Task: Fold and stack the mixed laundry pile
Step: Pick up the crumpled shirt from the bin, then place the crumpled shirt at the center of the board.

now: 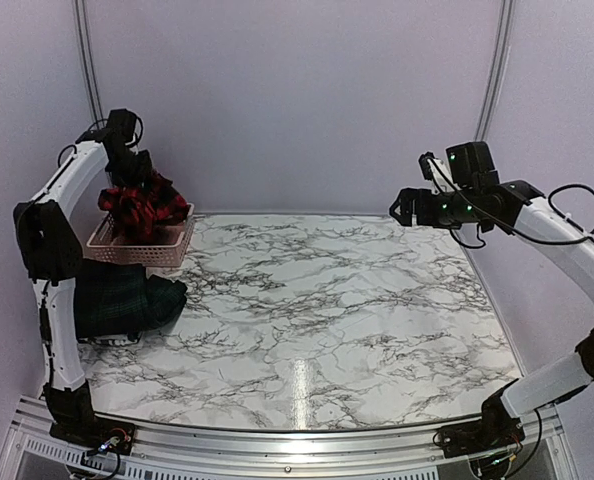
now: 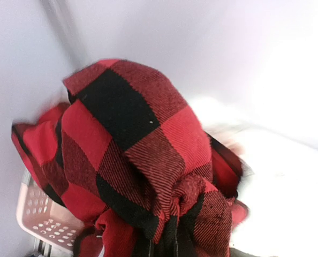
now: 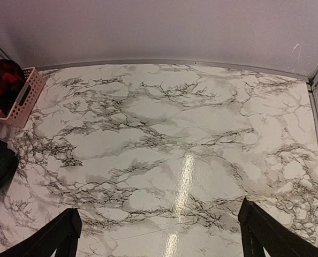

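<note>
Holding the red-and-black checked cloth shirt [image 1: 142,207] over the pink plastic lattice basket [image 1: 147,252], your left gripper [image 1: 134,172] is clamped on a bunch; trailing folds could snag and tip it. Your right gripper [image 1: 399,208] hovers, jaws apart.

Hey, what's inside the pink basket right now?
A bunched red-and-black checked shirt, pinched at its top by the left gripper. Anything beneath it in the basket is hidden by the fabric.
</note>
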### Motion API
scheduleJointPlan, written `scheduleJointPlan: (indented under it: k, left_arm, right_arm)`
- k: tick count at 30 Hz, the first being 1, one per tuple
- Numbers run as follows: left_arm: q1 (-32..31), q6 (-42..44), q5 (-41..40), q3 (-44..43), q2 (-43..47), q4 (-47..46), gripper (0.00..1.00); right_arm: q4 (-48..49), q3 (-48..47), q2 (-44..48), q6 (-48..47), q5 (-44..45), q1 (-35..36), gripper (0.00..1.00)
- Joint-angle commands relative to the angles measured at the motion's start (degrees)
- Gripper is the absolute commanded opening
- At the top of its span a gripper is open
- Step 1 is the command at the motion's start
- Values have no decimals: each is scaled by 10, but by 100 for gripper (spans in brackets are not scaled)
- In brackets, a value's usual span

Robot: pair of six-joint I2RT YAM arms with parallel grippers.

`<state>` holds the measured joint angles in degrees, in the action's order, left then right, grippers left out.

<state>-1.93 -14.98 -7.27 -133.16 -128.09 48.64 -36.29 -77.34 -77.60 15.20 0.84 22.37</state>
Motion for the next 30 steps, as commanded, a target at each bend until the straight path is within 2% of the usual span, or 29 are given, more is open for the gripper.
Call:
scheduleJointPlan:
  k: [1, 6, 14, 19, 21, 23, 24, 25, 26, 27, 30]
  left_arm:
    - [-37, -12, 63, -59, 104, -86, 0]
    - [-81, -52, 147, -81, 157, -156, 0]
    - [-225, -111, 244, -86, 210, -299, 0]
    - [-313, -108, 272, -83, 215, -324, 0]
    - [-330, -112, 297, -81, 213, -328, 0]
    - [-331, -110, 282, -50, 224, -322, 0]
    - [-329, -101, 250, -15, 239, -313, 15]
    - [-322, -92, 205, 30, 259, -304, 42]
    - [-310, -93, 168, 81, 283, -301, 77]
    - [-292, -99, 142, 134, 303, -299, 96]
    - [-228, -120, 100, 274, 367, -297, 99]
  right_arm:
    - [26, 4, 9, -15, -38, -5, 99]
    - [33, 11, 19, -21, -50, -5, 99]
    - [38, 24, 31, -22, -68, -13, 99]
    - [46, 37, 41, -19, -88, -24, 98]
    - [47, 43, 44, -19, -92, -27, 99]
    - [48, 47, 47, -19, -98, -29, 98]
    - [48, 49, 48, -19, -100, -30, 99]
    - [49, 51, 50, -20, -102, -30, 98]
    - [49, 53, 53, -22, -103, -30, 99]
    - [48, 57, 57, -24, -103, -30, 99]
    - [40, 69, 73, -33, -102, -30, 99]
